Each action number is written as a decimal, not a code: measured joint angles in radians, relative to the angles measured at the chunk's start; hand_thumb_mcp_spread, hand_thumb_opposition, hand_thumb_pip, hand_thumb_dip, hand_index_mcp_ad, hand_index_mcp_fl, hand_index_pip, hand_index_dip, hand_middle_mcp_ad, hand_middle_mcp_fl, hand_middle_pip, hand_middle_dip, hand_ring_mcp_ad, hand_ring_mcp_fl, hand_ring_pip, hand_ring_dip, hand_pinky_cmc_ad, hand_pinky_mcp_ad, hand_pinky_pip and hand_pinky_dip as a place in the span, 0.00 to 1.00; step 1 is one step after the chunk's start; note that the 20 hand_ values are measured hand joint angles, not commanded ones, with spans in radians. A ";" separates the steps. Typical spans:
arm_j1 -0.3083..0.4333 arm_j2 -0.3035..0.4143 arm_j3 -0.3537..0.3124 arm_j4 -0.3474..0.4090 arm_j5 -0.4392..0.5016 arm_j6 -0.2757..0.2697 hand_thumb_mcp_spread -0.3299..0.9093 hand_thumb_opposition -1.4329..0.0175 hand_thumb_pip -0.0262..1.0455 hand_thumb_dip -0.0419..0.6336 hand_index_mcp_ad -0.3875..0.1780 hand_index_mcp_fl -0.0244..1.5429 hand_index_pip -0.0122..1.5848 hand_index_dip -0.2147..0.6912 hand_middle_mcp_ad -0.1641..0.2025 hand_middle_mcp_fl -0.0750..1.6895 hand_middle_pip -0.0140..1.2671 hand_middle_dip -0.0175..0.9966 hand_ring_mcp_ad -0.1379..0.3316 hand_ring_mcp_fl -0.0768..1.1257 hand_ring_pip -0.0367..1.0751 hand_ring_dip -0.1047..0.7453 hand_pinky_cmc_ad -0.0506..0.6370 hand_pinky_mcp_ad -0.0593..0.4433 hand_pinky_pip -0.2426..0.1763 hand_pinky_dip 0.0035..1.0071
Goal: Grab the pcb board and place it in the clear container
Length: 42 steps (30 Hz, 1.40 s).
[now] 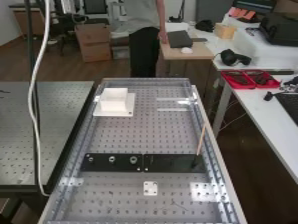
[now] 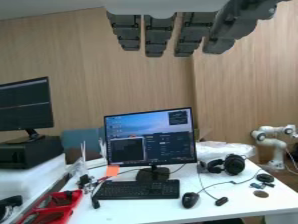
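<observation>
My fingers [image 2: 157,35] are open, pointing straight out level and a little apart from each other; they hold nothing, and they are held with the monitor [image 2: 149,142] and its white surface [image 2: 156,215] beyond them. On the perforated surface [image 1: 130,132], a small white plate [image 1: 150,188] lies flat at the near part, roughly midway between the sides; I cannot tell whether it is the pcb board. Clear walls [image 1: 229,210] run along the sides of this surface; I cannot tell whether they are the clear container. Beyond the plate, a black strip [image 1: 114,169] crosses from left to right, with three round fittings [image 1: 112,159] on its left half; a thin stick [image 1: 201,140] rises from its right end, leaning slightly. A white block [image 1: 114,99] sits on a white base [image 1: 130,111] at the far left; off to the right are red trays [image 1: 249,79]. On the white surface, a keyboard [image 2: 136,190] lies before the monitor; a mouse [image 2: 190,200] is beside it, near a headset [image 2: 233,164].
</observation>
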 joint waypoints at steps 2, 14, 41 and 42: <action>-0.001 -0.001 0.001 0.000 -0.001 0.002 0.27 1.00 0.03 0.07 0.59 0.02 0.01 0.25 0.43 0.04 0.03 0.04 0.37 0.06 0.05 0.14 0.19 0.22 0.55 0.01; -0.001 0.000 0.001 0.002 -0.001 0.000 0.33 0.50 0.24 0.07 0.73 0.06 0.06 0.25 0.52 0.04 0.13 0.04 0.77 0.10 0.13 0.14 0.41 0.47 0.48 0.39; 0.036 -0.136 -0.261 0.345 0.260 0.092 0.35 0.44 0.32 0.07 0.81 0.06 0.07 0.36 0.65 0.06 0.15 0.04 0.82 0.12 0.14 0.12 0.48 0.58 0.39 0.50; 0.039 -0.150 -0.274 0.359 0.284 0.112 0.36 0.44 0.32 0.07 0.81 0.06 0.06 0.36 0.65 0.06 0.15 0.04 0.82 0.12 0.14 0.12 0.48 0.58 0.39 0.50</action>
